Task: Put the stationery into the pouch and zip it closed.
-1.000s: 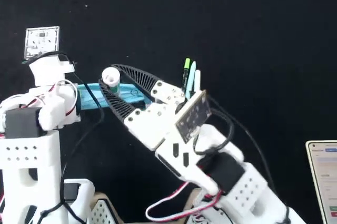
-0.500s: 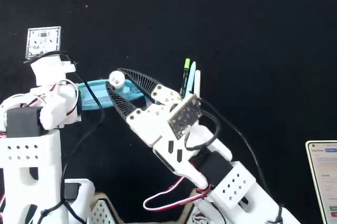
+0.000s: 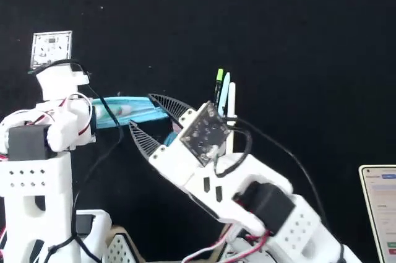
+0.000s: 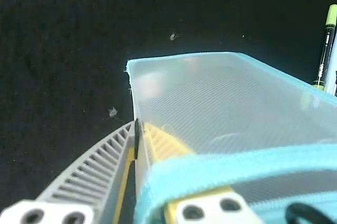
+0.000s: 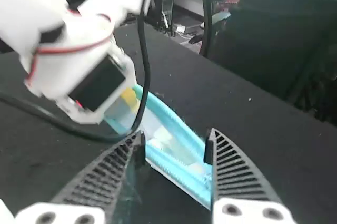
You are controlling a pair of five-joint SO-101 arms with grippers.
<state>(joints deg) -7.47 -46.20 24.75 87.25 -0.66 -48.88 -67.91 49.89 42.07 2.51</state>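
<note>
Black table (image 3: 297,40), two arms side by side. The left gripper (image 4: 138,145) is clamped on one end of the pouch (image 3: 127,111). In the left wrist view a grey ribbed finger (image 4: 95,168) and a yellow pad pinch the wall of the pouch (image 4: 210,103) just under its teal zip edge.

The pouch is see-through with teal trim. It runs out sideways from the left gripper toward the middle of the table, with its mouth open. Some pale shapes show inside it, but I can't tell what they are, or whether the pouch rests on the table.

The right gripper (image 3: 140,110) is at the pouch's free end, jaws spread wide and holding nothing. In the right wrist view the right gripper (image 5: 175,135) has one black ribbed finger on each side of the pouch (image 5: 174,153). I can't tell whether they touch it.

Three pens are still outside the pouch, lying side by side and touching, just past the right gripper. They are a green pen (image 3: 219,83), a light blue pen (image 3: 226,90) and a white pen (image 3: 232,97), and the right arm covers their near ends. The green pen (image 4: 326,45) also shows in the left wrist view, beside the pouch and apart from it.

A white square card (image 3: 49,49) lies beyond the left arm, and a screen (image 3: 378,210) sits at the table's right edge.
</note>
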